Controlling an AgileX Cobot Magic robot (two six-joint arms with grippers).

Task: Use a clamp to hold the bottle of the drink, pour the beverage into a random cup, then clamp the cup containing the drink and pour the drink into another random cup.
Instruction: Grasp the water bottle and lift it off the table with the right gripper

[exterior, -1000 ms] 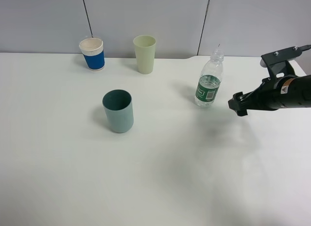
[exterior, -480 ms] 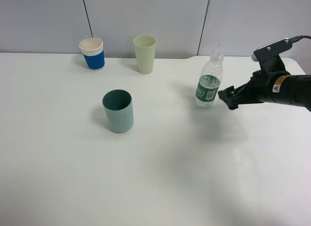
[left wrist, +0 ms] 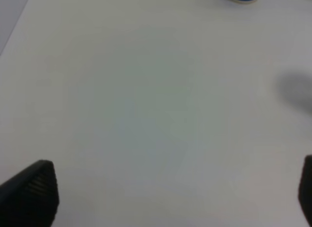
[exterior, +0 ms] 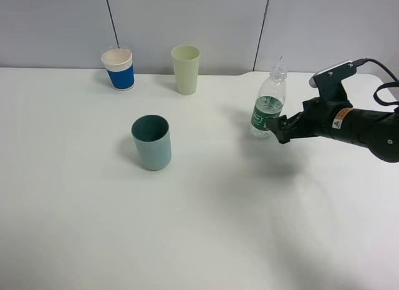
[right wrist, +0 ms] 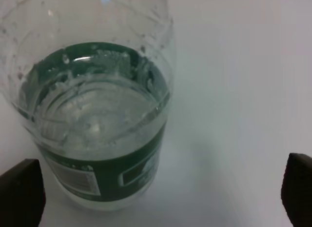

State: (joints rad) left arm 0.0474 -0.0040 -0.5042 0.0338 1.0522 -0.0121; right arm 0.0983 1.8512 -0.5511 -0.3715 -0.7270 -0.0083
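1. One bottle [exterior: 268, 106] is stood upright, neck upward, at the table's [exterior: 206, 227] right rear.
2. Its water [right wrist: 92, 114] surface is shown clearly only by the right wrist view.
3. The right gripper [exterior: 278, 128] is spread wide either side of its lower part, nothing gripped; the neck is cut off in that view.

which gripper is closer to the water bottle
Right. The right gripper is just beside the bottle, fingers open toward it. The left gripper hangs over bare table, with no bottle in its wrist view.
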